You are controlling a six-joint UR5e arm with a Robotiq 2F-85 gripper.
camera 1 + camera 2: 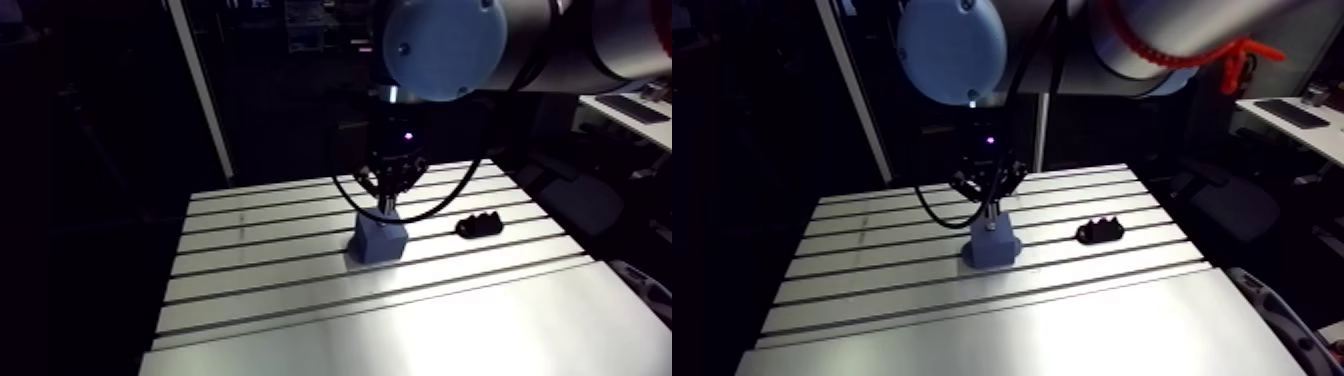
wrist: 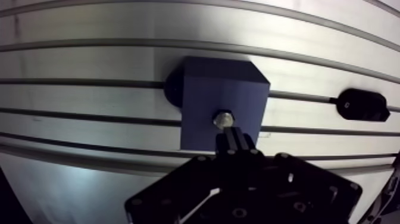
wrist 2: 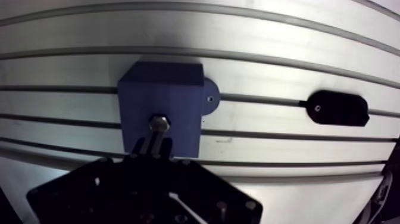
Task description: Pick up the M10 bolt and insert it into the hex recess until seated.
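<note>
Fingers (image 2: 227, 143) of your gripper (image 2: 233, 134) stand almost closed, pinching the M10 bolt (image 2: 223, 119) by its shank. Its hex head points down onto the top of the blue block (image 2: 202, 89) at mid-table. Expect stiff, smooth steel, probably slippery, so grip the shank squarely and watch for twist as the head seats.

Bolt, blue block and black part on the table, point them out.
bolt (image 2: 223, 119): wrist view, on its hex head.
blue block (image 2: 208, 95): wrist view, on its top face.
black part (image 2: 363, 105): wrist view, on its middle.
</note>
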